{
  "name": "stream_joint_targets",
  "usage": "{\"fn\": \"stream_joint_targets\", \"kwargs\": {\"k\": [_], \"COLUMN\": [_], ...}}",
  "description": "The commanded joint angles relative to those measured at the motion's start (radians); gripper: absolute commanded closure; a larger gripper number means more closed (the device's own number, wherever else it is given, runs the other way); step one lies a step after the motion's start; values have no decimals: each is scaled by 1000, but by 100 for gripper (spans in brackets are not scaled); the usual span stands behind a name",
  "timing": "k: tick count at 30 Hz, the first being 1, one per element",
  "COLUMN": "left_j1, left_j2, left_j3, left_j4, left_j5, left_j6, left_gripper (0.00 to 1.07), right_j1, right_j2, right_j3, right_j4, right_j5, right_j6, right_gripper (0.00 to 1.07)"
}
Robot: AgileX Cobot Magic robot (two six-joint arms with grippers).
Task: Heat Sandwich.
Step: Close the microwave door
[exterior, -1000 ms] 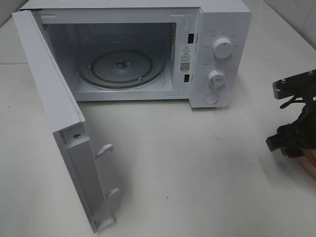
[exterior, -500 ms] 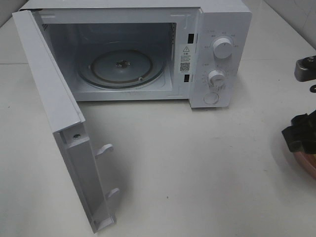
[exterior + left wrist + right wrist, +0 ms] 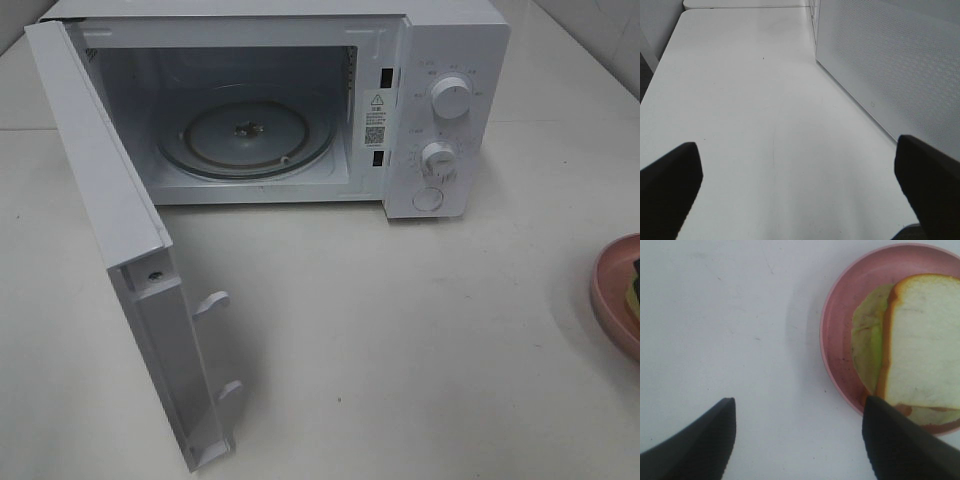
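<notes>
The sandwich [image 3: 922,340], white bread over greenish and orange layers, lies on a round pink plate [image 3: 837,345]. In the high view only a sliver of the sandwich [image 3: 633,285] shows, on the plate [image 3: 608,290] at the table's right edge. My right gripper [image 3: 799,440] hovers above the table beside the plate, open, with nothing between its fingers; one fingertip [image 3: 900,440] overlaps the plate's rim. The white microwave [image 3: 450,60] stands open, its glass turntable [image 3: 245,135] bare. My left gripper [image 3: 799,192] is open over bare table beside the microwave door [image 3: 890,65]. Neither gripper appears in the high view.
The microwave door [image 3: 110,200] swings out to the left toward the table's front edge. Two dials [image 3: 450,98] and a button sit on the microwave's right panel. White table [image 3: 400,340] stretches between the microwave and the plate.
My right arm has pulled back to the right and left the high view, uncovering the pink plate. The microwave and door have not moved.
</notes>
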Motion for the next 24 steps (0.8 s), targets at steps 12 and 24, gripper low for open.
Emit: {"fn": "stream_joint_targets", "kwargs": {"k": [12,24], "left_j1": [4,4], "left_j2": [-12,-12], "left_j3": [6,6], "left_j4": [-6,-6], "left_j5": [-11,-11], "left_j6": [-4,-4], "left_gripper": [7,7], "right_j1": [-7,-48], "right_j2": [-370,-660], "right_j3": [-2,30], "right_j4": [1,5], "right_j5": [124,332], "right_j6": [-16,-16], "right_gripper": [39,39]}}
